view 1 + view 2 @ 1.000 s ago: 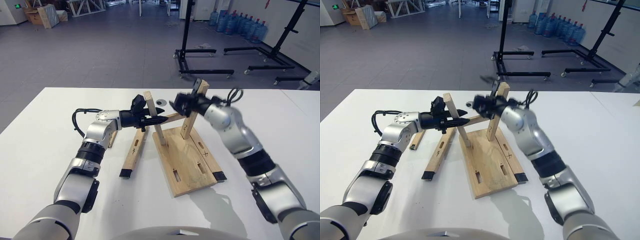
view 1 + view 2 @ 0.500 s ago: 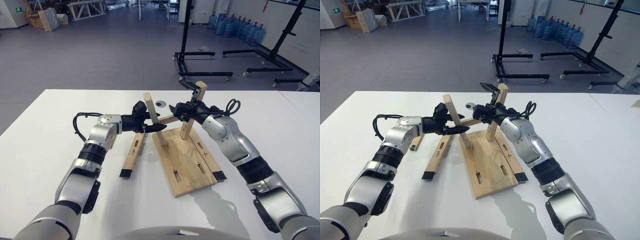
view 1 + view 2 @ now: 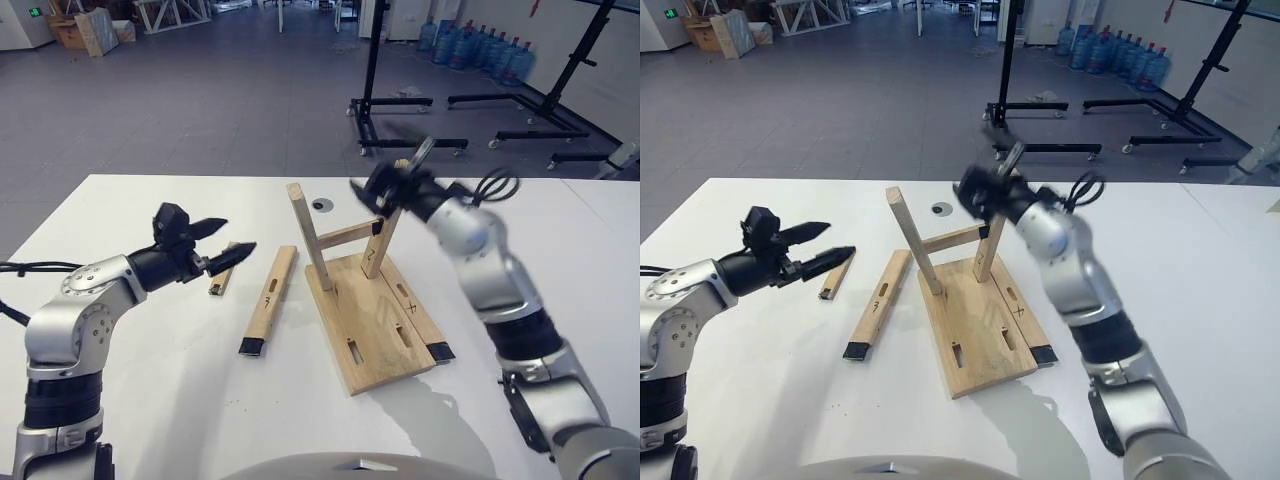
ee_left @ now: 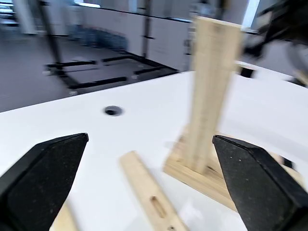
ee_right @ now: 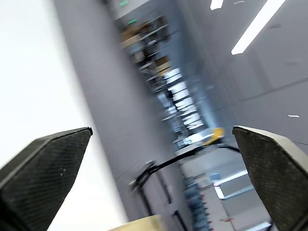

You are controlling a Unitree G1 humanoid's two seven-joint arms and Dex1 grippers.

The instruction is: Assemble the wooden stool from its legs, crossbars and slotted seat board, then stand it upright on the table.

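Observation:
The slotted seat board (image 3: 385, 345) lies flat on the white table. Two legs stand in it, the left leg (image 3: 306, 232) leaning and the right leg (image 3: 383, 232) beside it, joined by a crossbar (image 3: 345, 236). A loose leg (image 3: 268, 297) and a short crossbar (image 3: 221, 273) lie on the table to the left. My left gripper (image 3: 222, 240) hovers open left of the loose leg, holding nothing; the left wrist view shows its fingertips (image 4: 45, 175) wide apart, facing the left leg (image 4: 209, 91). My right gripper (image 3: 395, 175) is open at the right leg's top end.
A small round hole (image 3: 321, 204) sits in the table behind the stool parts. Black wheeled stands (image 3: 410, 100) and water bottles (image 3: 480, 45) are on the floor beyond the far edge. Bare table (image 3: 120, 400) lies to the front left and right.
My left gripper has pulled back to the left, away from the standing legs, and now shows open. My right gripper has risen from the crossbar to the right leg's top.

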